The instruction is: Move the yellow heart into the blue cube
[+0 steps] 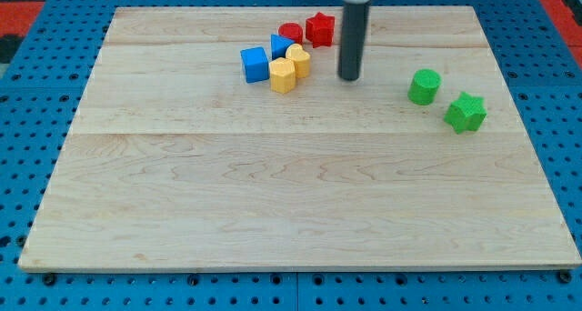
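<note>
The yellow heart (298, 58) lies near the view's top centre, in a tight cluster. The blue cube (255, 65) sits to its left, with a second blue block (280, 45) and a yellow hexagon-like block (283, 75) between and around them. The heart touches the yellow block and the second blue block; it is apart from the blue cube. My tip (350, 77) stands on the board to the right of the heart, a short gap away, touching no block.
A red cylinder (290, 32) and a red star (319, 28) sit just above the cluster. A green cylinder (424, 86) and a green star (466, 112) lie at the view's right. The wooden board (291, 211) rests on a blue pegboard.
</note>
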